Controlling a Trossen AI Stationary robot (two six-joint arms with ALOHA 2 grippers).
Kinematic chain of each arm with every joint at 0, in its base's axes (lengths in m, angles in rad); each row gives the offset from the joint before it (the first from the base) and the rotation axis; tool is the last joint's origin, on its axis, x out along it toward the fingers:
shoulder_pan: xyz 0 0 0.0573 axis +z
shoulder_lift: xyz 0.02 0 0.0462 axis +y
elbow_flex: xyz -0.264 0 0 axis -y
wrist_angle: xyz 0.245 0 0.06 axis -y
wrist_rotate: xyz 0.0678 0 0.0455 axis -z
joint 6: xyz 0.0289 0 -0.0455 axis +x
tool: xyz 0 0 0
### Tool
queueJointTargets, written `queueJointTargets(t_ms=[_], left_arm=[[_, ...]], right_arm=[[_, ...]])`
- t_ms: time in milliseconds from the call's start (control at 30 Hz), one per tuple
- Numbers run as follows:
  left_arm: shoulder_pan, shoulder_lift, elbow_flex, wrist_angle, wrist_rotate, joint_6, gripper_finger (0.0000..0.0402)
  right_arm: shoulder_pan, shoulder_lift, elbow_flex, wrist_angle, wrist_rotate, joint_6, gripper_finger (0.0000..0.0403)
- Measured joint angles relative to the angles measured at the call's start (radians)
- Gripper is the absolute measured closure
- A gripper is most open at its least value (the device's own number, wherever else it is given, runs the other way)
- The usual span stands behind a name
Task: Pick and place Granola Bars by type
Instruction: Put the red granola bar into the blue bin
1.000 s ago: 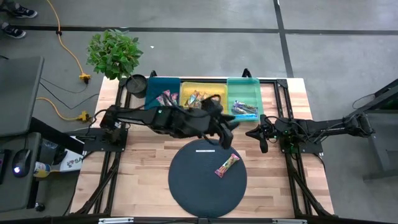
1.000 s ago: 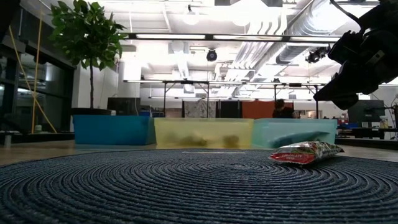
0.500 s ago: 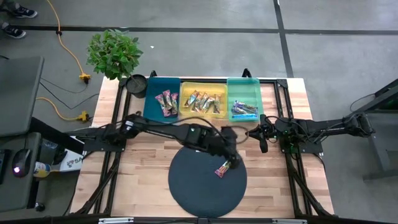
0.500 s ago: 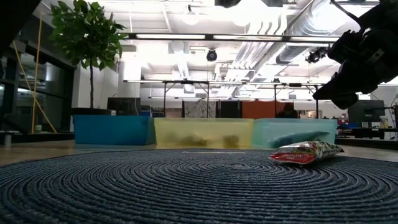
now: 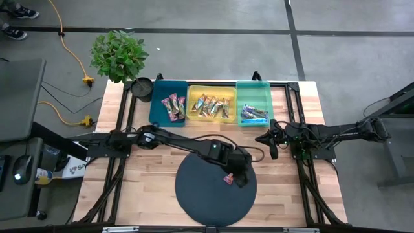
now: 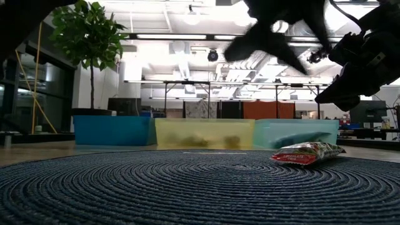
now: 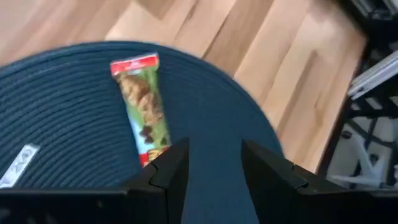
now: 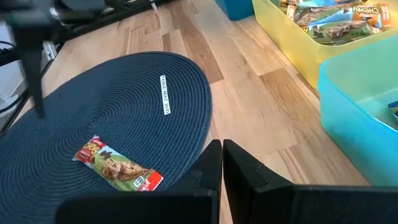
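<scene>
High view: left pincer (image 5: 237,176) seen over mat (image 5: 194,194), above last bar (image 5: 228,178); right pincer (image 5: 272,144) parked above counter (image 5: 155,175) near trays.

Low view: bar (image 6: 306,153) lying flat on mat.

Left wrist view: fingers (image 7: 174,168) spread, empty; bar (image 7: 142,113) just ahead.

Right wrist view: fingers (image 8: 208,169) pressed together, empty.

Bar judged light, crinkly, slippery; best pinched across narrow middle.

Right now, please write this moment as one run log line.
left end effector: open, above red-green wrapped granola bar | round dark woven mat | right end effector: shut, waiting
</scene>
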Motion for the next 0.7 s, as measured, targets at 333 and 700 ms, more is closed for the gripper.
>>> queueJointTargets(t_ms=[333, 700], left_arm=[[0.000, 0.044, -0.001, -0.013, 0.036, 0.081, 0.0259], [0.013, 0.093, -0.003, 0.013, 0.069, 0.167, 0.0259]], right_arm=[[0.000, 0.001, 0.000, 0.003, 0.000, 0.000, 0.0402], [0.000, 0.001, 0.000, 0.003, 0.000, 0.000, 0.0402]])
